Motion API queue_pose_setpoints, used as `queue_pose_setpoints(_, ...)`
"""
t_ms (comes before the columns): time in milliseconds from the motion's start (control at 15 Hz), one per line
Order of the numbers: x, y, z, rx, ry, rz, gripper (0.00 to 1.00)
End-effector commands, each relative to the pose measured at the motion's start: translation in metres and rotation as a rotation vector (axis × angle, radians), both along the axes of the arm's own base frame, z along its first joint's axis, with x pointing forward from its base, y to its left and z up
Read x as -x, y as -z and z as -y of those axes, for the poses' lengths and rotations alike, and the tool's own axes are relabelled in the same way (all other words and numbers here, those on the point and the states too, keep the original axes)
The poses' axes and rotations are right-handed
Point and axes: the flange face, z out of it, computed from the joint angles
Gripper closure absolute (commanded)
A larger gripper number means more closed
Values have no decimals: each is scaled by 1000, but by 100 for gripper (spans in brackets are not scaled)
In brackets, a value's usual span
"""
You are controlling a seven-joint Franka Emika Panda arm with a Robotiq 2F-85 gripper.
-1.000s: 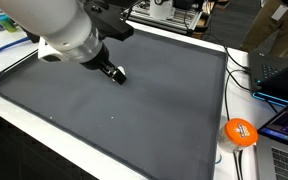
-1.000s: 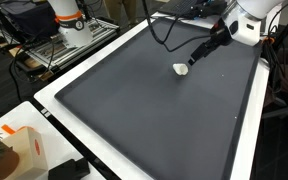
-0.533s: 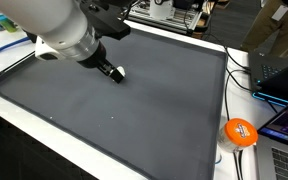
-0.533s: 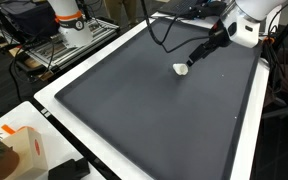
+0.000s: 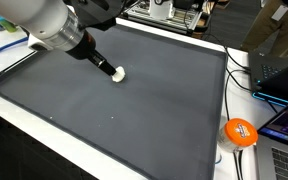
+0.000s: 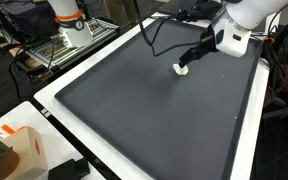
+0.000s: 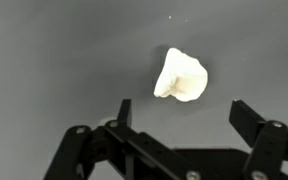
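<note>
Pulled back a little is the gripper [image 7: 179,108], its jaws held wide open, nothing gripped. The white crumpled lump [image 7: 181,76] is seen lying on the grey mat [image 5: 174,110], just in front of it.

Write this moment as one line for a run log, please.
gripper: open, holding nothing | nearest: small white crumpled lump, just ahead of the open jaws, not gripped | surface: dark grey flat mat
</note>
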Motion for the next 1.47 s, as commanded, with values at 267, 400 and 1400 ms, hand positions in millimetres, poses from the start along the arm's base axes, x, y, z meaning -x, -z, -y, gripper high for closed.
queue_pose_setpoints(267, 24, -10, 20, -117, 110, 98, 0)
queue_pose_setpoints(400, 31, -13, 20, -90, 88, 117, 0)
queue_pose_setpoints(1400, 59, -14, 35, -102, 142, 244, 0)
